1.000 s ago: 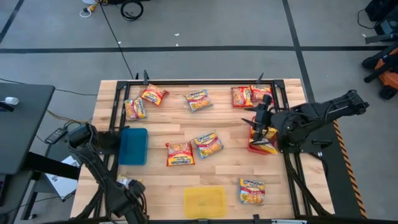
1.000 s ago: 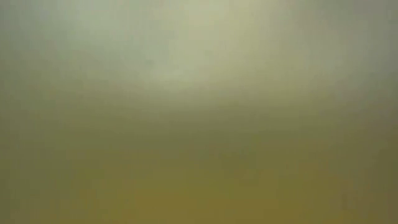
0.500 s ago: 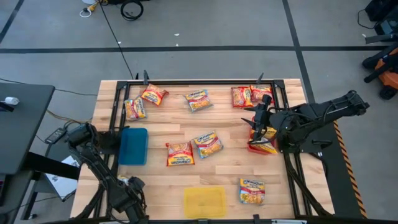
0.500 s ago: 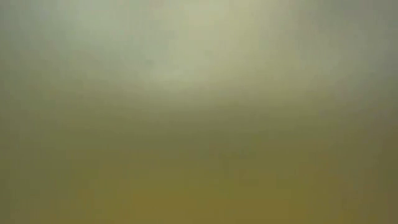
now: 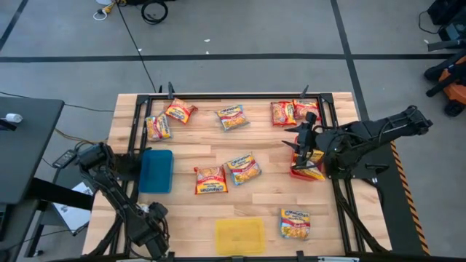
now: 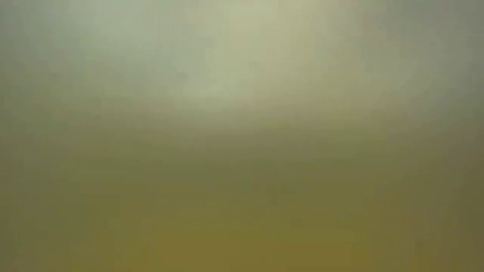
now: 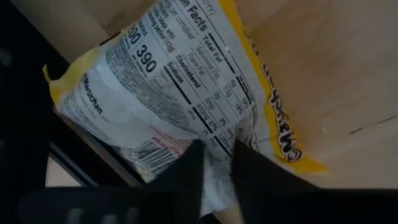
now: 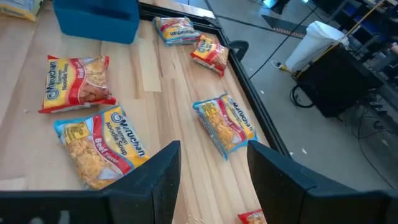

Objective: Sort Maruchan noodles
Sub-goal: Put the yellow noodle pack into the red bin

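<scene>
A yellow-edged Maruchan packet (image 7: 186,74) lies printed back up at the table's near left corner, partly over a black frame bar (image 7: 93,162). My left gripper (image 5: 151,213) points down on it, shut on its film. Other Maruchan packets lie on the wood: several along the far edge (image 5: 231,117), two in the middle (image 5: 244,169) and one near the front right (image 5: 295,223). My right gripper (image 5: 306,142) hangs open above a red tray (image 5: 295,175) that holds packets. The low view shows only blur. My left gripper (image 7: 217,146) pinches a raised bit of the packet's white back film (image 7: 217,171) between its two fingers, coming from above. Most of the packet still lies flat on the table.
A blue tray (image 5: 156,171) sits at the left and a yellow tray (image 5: 239,236) at the near edge. A black frame (image 5: 240,95) runs around the table top. Bare wood lies between the middle packets and the yellow tray.
My left gripper has sunk onto the packet at the near left corner and shifted a little toward the far edge. It now covers the packet in the high view. My right arm has kept still.
</scene>
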